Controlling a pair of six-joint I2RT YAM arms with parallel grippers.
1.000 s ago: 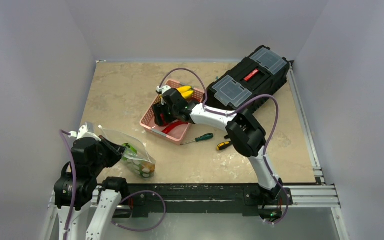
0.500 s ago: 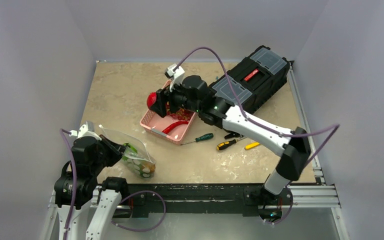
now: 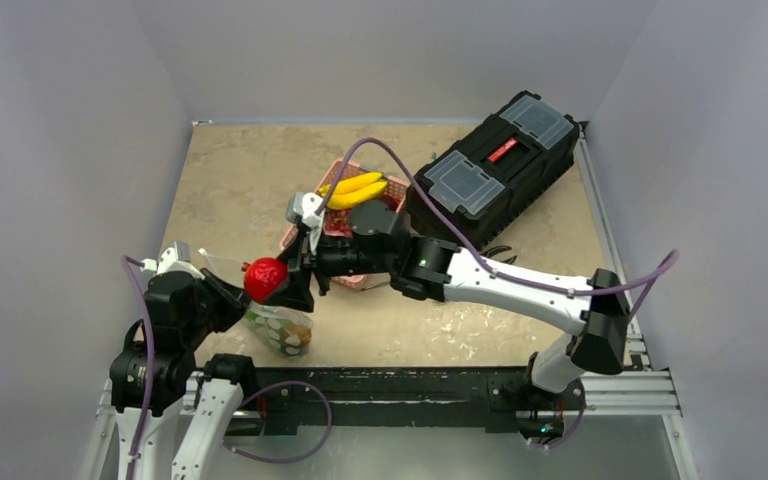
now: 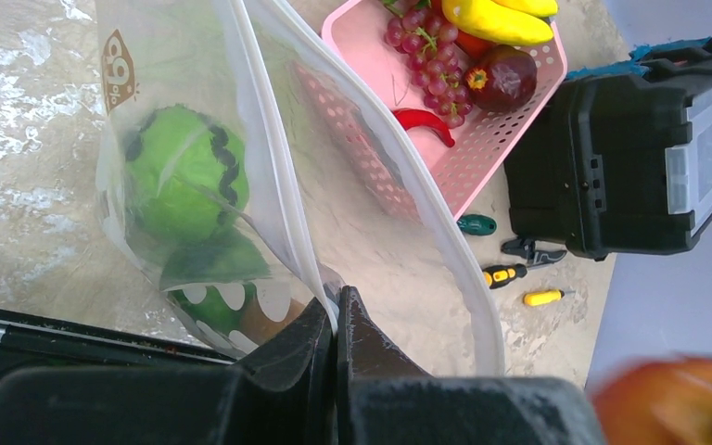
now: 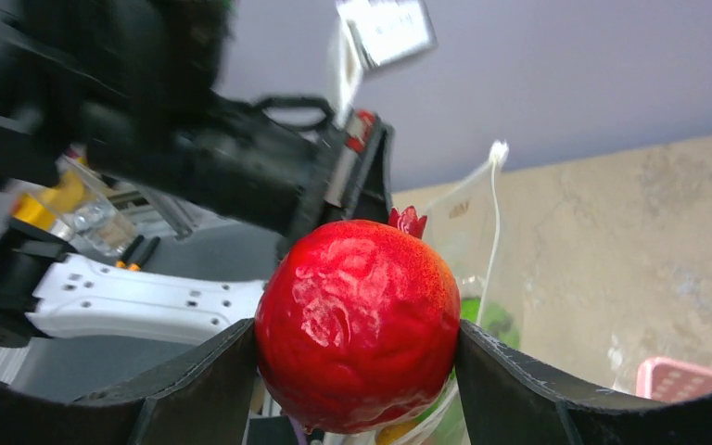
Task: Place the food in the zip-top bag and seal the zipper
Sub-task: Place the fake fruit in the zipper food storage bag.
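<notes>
Zip-top bag (image 3: pixel 280 325) is sitting near the near-left corner of the surface (image 3: pixel 250 180), the left hand (image 4: pixel 336 308) pinching its mouth edge. The right hand (image 5: pixel 357 371) is gripping a red round fruit (image 3: pixel 264 279) directly above the open mouth; the bag is lying just below it.

Beige table (image 3: pixel 230 190): pink basket (image 4: pixel 510 130), black toolbox (image 3: pixel 495 160), screwdrivers (image 4: pixel 501 275), zip-top bag (image 3: pixel 282 330).

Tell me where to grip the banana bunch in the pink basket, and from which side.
Probably across the middle of the banana bunch, coming from above: it lies on top at the far end of the pink basket, long and curved, and the basket walls block a sideways approach.
</notes>
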